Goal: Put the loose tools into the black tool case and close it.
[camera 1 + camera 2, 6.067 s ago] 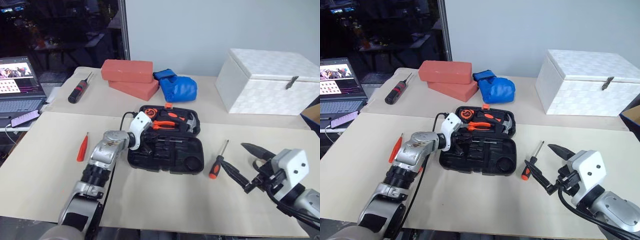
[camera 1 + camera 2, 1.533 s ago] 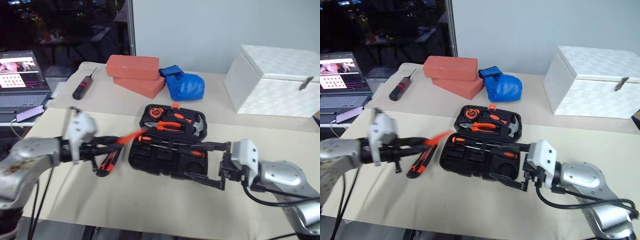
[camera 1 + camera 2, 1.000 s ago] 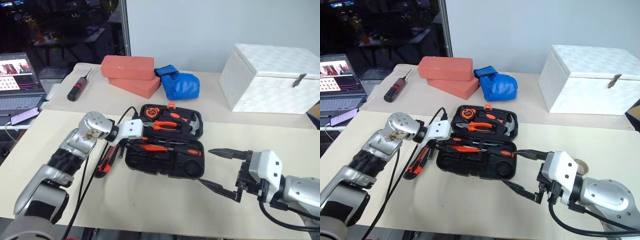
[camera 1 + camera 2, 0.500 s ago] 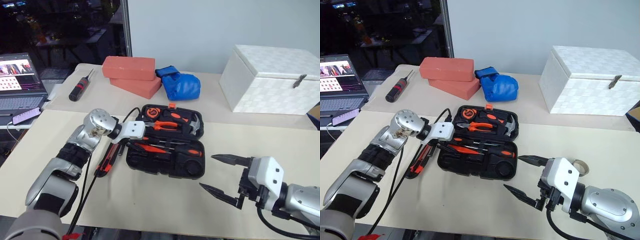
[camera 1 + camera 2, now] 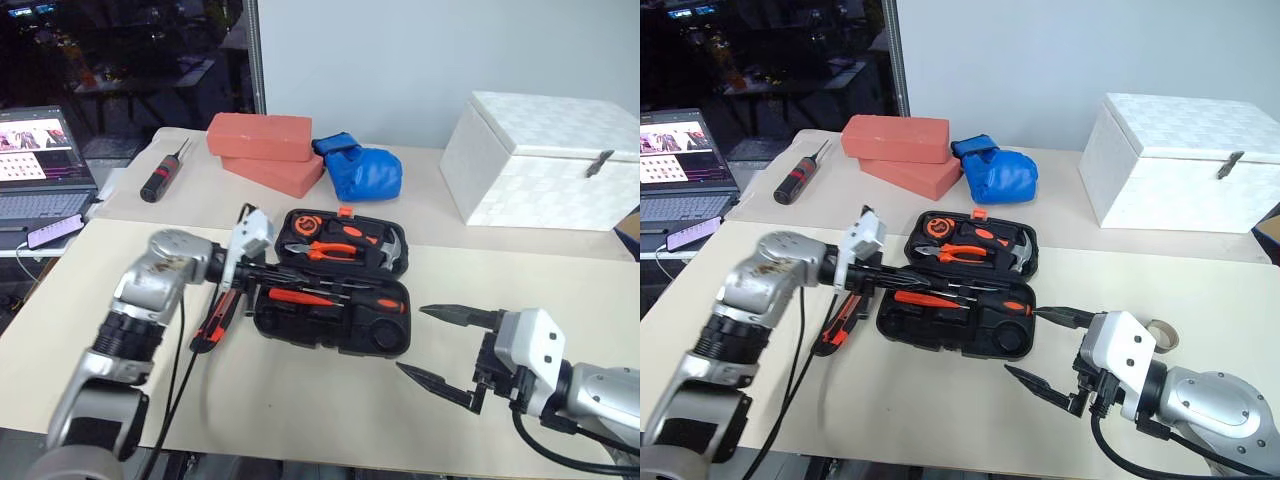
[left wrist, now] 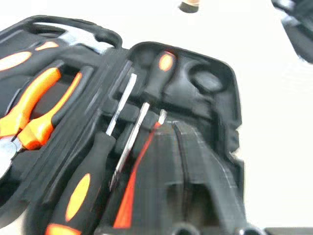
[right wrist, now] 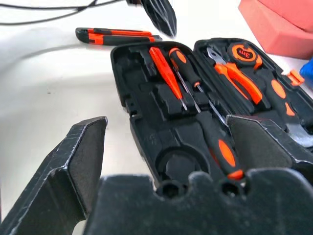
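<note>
On the beige table, the black tool case (image 5: 335, 283) lies open with two screwdrivers (image 7: 205, 122) and the orange pointed tool (image 7: 166, 76) in its front half. Beside its left edge lies the utility knife (image 5: 213, 320). Left gripper (image 5: 908, 281) hovers there with fingers pressed together, empty; right gripper (image 5: 440, 350) gapes wide.

Open black tool case on the cream table, most loose tools already seated.

The black tool case (image 5: 335, 282) lies flat and open, its orange latch (image 5: 343, 211) on the far edge. The near half holds two slim screwdrivers with orange-and-black handles (image 7: 215, 134) lying side by side in moulded recesses, and beside them the small all-orange pointed tool (image 7: 165, 73), its tip aimed the same way as one shaft. The orange-and-black utility knife (image 5: 215, 320) lies on the table just beside the case's left edge, outside it. The small beige tape ring (image 5: 1160, 334) rests on the table well to the right of the case.
</note>
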You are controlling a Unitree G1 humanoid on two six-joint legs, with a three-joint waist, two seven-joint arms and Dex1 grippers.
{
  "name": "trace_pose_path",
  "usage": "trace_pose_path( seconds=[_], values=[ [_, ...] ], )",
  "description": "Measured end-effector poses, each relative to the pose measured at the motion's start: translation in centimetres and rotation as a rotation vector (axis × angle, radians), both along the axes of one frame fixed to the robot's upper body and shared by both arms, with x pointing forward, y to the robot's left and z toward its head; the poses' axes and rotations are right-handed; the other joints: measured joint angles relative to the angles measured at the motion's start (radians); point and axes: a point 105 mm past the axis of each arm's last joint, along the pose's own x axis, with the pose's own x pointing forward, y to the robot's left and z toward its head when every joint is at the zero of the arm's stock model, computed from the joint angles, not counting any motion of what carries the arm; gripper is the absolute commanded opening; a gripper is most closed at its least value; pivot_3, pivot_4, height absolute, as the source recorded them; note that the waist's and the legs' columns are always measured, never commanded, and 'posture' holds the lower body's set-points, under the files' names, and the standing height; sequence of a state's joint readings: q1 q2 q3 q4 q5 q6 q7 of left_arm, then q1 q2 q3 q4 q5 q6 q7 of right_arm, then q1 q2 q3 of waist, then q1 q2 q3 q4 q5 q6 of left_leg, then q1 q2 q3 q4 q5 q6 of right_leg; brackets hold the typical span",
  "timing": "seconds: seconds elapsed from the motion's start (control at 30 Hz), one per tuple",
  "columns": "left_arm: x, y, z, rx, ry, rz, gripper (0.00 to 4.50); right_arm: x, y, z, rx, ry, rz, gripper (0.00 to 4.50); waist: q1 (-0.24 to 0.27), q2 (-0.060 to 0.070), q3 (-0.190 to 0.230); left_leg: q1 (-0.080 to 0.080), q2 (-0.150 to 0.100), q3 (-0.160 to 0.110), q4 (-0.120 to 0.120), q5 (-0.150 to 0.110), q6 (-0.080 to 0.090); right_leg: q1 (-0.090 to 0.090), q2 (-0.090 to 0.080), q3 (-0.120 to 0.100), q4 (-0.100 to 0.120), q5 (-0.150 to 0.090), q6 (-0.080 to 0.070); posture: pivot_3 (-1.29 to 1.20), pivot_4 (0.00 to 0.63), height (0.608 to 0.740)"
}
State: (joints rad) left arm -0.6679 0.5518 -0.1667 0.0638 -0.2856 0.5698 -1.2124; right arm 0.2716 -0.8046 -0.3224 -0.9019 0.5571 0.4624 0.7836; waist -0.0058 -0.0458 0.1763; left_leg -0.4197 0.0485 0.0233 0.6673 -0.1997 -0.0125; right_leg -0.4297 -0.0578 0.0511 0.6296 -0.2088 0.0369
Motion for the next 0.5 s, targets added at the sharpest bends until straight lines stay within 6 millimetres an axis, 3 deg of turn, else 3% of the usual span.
trace_pose_path(
  seconds=[0.07,0.13,0.2,0.4,0.5],
  values=[
    [0.3,-0.7,-1.0,0.011,-0.020,0.065,0.04,0.0,0.1,0.1,0.004,-0.003,0.004,4.50,0.000,0.000,0.000,0.001,0.000,0.000,0.001,0.000,0.000,0.002,0.000,0.000,-0.001,0.000,0.000,0.00,0.150,0.740],
    [0.4,-0.2,-3.6,0.094,-0.015,0.154,0.04,0.0,0.1,0.1,0.007,-0.001,0.005,4.50,-0.008,0.000,0.000,0.006,0.000,0.001,0.000,0.000,0.000,0.005,0.000,0.002,-0.001,-0.001,-0.001,0.00,0.150,0.740],
    [0.2,0.1,-4.9,0.132,-0.020,0.190,0.04,-0.1,0.1,0.0,0.008,0.008,0.004,4.50,-0.009,-0.001,0.000,0.007,0.000,0.000,0.000,0.000,0.000,0.006,0.001,0.002,0.000,-0.003,-0.006,0.00,0.150,0.740],
    [0.0,0.7,-5.8,0.184,-0.103,0.229,0.04,0.0,0.1,0.2,0.001,0.003,0.009,4.50,-0.011,0.005,-0.007,0.016,0.000,0.003,0.000,-0.001,-0.001,0.011,0.000,0.005,0.000,-0.003,-0.006,0.00,0.150,0.740],
    [0.5,0.8,-5.4,0.087,-0.111,0.299,0.04,0.2,0.3,0.6,0.002,-0.019,0.016,4.50,-0.011,0.006,-0.008,0.015,0.000,0.003,0.000,-0.001,-0.002,0.009,0.000,0.006,0.000,-0.003,-0.006,0.00,0.150,0.740]
  ],
)
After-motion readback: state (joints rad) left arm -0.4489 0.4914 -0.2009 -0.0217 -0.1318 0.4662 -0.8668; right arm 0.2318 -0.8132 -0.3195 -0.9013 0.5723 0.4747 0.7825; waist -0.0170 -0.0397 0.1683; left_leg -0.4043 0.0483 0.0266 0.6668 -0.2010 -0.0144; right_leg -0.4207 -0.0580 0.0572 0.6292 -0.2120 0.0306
